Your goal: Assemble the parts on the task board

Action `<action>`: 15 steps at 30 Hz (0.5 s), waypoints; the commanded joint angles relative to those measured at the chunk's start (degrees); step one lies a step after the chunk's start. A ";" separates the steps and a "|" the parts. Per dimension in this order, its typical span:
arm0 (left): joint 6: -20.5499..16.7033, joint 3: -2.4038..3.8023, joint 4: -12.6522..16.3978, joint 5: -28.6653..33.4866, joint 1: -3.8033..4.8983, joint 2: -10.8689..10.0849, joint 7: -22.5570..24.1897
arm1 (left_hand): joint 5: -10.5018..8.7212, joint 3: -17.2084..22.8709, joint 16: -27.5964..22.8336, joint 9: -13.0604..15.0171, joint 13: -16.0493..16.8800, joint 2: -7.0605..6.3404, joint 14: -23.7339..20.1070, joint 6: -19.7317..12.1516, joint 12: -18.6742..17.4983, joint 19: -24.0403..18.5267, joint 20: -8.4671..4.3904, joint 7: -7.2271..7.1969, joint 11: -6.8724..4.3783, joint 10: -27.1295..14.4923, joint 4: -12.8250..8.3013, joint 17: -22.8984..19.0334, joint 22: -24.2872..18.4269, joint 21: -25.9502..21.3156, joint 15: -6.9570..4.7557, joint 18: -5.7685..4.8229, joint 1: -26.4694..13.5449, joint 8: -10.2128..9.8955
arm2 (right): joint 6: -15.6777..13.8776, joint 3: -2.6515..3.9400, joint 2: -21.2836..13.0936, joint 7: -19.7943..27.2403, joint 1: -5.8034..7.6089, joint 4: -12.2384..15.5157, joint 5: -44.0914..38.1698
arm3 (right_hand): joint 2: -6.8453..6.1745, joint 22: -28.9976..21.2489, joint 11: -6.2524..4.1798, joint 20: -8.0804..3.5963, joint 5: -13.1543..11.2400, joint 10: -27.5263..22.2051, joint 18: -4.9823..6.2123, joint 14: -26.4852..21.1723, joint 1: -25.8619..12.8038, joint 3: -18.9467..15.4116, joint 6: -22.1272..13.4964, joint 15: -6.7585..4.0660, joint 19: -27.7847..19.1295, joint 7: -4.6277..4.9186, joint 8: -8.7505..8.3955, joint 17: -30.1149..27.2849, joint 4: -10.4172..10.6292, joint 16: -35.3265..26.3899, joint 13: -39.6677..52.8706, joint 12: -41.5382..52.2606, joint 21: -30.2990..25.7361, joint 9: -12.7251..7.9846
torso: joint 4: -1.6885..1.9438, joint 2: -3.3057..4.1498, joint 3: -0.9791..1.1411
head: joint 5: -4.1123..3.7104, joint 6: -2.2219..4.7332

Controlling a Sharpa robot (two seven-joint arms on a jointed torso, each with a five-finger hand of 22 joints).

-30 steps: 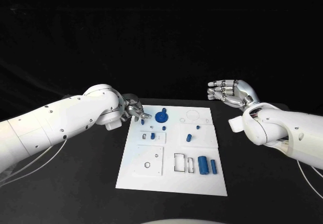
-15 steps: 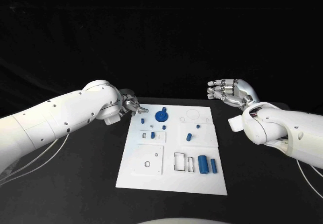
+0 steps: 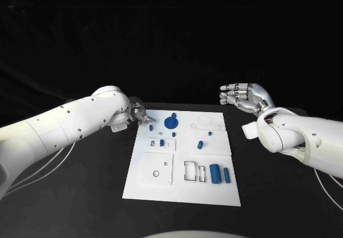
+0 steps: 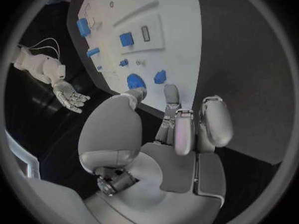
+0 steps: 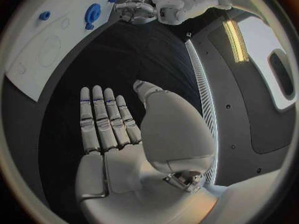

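Observation:
The white task board (image 3: 214, 153) lies mid-table. At its far end stand a round blue part (image 3: 171, 123) and a small blue part (image 3: 150, 128). More small blue parts (image 3: 200, 146) sit mid-board, and two blue cylinders (image 3: 220, 175) lie at the near right. My left hand (image 3: 138, 115) hovers just off the board's far left corner, holding nothing. In the left wrist view that hand (image 4: 174, 129) has its thumb apart from its bent fingers, close to the round part (image 4: 136, 80). My right hand (image 3: 243, 98) is raised beyond the far right corner, and its fingers (image 5: 102, 119) are straight and empty.
Black tabletop surrounds the board (image 4: 181, 15) on all sides. Several empty cut-outs and outlined slots mark the board's near left and middle (image 3: 158, 171). White cables trail from the left arm at the table's left side (image 3: 43, 171).
My left hand has come down a little near the small blue part at the board's far left, shifting slightly sideways. The right hand has stayed put.

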 commanded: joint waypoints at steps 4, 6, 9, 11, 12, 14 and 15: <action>4.49 -0.34 -0.78 -0.48 0.09 0.72 -0.23 | -0.30 -0.48 -0.10 -0.10 -0.09 0.11 4.58 0.76 0.37 0.07 0.19 -0.05 -0.30 -0.13 0.00 9.02 0.31 0.30 0.00 0.45 -0.53 0.53 | 0.94 0.00 0.12 0.38 -0.02 0.00 -0.19 | 0.16 -0.05 -0.08 -0.09 -0.27 -0.16 0.61 0.12 -0.56 -0.17 -0.08 0.20 -0.47 4.85 -0.14 -0.05 -0.23 -0.25 -0.03 0.19 -0.27 -0.06 | 0.07 -0.10 0.05 | 0.04 -0.17; 4.69 -0.42 -0.89 -0.36 0.09 0.82 -0.25 | -0.30 -0.48 -0.10 -0.10 -0.09 0.11 4.58 0.76 0.37 0.07 0.19 -0.05 -0.30 -0.13 0.00 9.02 0.31 0.30 0.00 0.45 -0.53 0.53 | 0.94 0.00 0.14 0.39 -0.02 0.00 -0.19 | 0.16 -0.05 -0.08 -0.09 -0.27 -0.16 0.61 0.12 -0.56 -0.17 -0.08 0.20 -0.47 4.85 -0.14 -0.05 -0.23 -0.25 -0.03 0.19 -0.27 -0.06 | 0.06 -0.10 0.05 | 0.07 -0.16; 5.18 -0.67 -1.28 -0.12 0.08 1.13 -0.31 | -0.29 -0.58 -0.11 -0.13 -0.06 0.27 4.58 1.02 0.48 0.05 0.15 -0.15 -0.38 -0.06 -0.01 9.00 0.27 0.28 -0.06 0.46 -0.58 0.74 | 0.93 0.00 0.18 0.39 -0.02 -0.01 -0.19 | 0.16 -0.05 -0.08 -0.09 -0.27 -0.16 0.61 0.12 -0.56 -0.17 -0.08 0.20 -0.47 4.85 -0.14 -0.05 -0.23 -0.25 -0.03 0.19 -0.27 -0.06 | 0.04 -0.05 0.02 | 0.06 -0.19; 5.11 -0.81 -1.44 0.00 0.07 1.28 -0.33 | -0.28 -0.65 -0.09 -0.15 0.02 0.44 4.59 1.24 0.62 0.05 0.12 -0.23 -0.45 0.01 0.00 9.04 0.27 0.29 -0.12 0.47 -0.63 0.94 | 0.85 0.00 0.21 0.37 -0.02 -0.03 -0.20 | 0.19 -0.09 -0.09 -0.08 -0.24 -0.15 0.63 0.15 -0.57 -0.16 -0.06 0.19 -0.46 4.84 -0.13 -0.06 -0.25 -0.26 -0.03 0.22 -0.30 -0.06 | 0.03 -0.06 0.01 | 0.06 -0.20; 5.07 -0.86 -1.48 0.06 0.07 1.34 -0.34 | -0.27 -0.65 -0.09 -0.15 0.01 0.45 4.59 1.24 0.61 0.05 0.12 -0.23 -0.45 0.00 0.00 9.03 0.28 0.29 -0.12 0.47 -0.63 0.94 | 0.79 0.00 0.22 0.35 -0.03 -0.05 -0.21 | 0.20 -0.10 -0.10 -0.08 -0.22 -0.15 0.62 0.16 -0.56 -0.16 -0.05 0.18 -0.48 4.84 -0.12 -0.06 -0.26 -0.26 -0.03 0.23 -0.32 -0.07 | 0.01 -0.08 0.01 | 0.05 -0.19; 5.02 -0.95 -1.53 0.26 0.06 1.43 -0.36 | -0.25 -0.66 -0.11 -0.17 -0.07 0.60 4.58 1.32 0.60 0.03 0.09 -0.26 -0.48 -0.02 0.01 8.99 0.22 0.26 -0.14 0.48 -0.66 1.02 | 0.72 0.00 0.25 0.32 -0.04 -0.09 -0.22 | 0.22 -0.15 -0.11 -0.07 -0.19 -0.15 0.61 0.18 -0.55 -0.15 -0.04 0.18 -0.52 4.83 -0.12 -0.07 -0.30 -0.26 -0.03 0.25 -0.37 -0.07 | 0.00 -0.10 0.03 | 0.07 -0.15; 4.97 -1.00 -1.56 0.38 0.05 1.49 -0.38 | -0.23 -0.66 -0.11 -0.19 -0.05 0.70 4.58 1.35 0.63 0.04 0.08 -0.28 -0.50 -0.01 0.02 8.99 0.25 0.28 -0.16 0.47 -0.69 1.06 | 0.68 0.00 0.28 0.30 -0.06 -0.12 -0.23 | 0.22 -0.15 -0.11 -0.07 -0.19 -0.15 0.61 0.18 -0.55 -0.15 -0.04 0.18 -0.52 4.83 -0.12 -0.07 -0.30 -0.26 -0.03 0.25 -0.37 -0.07 | 0.00 -0.10 0.01 | 0.08 -0.14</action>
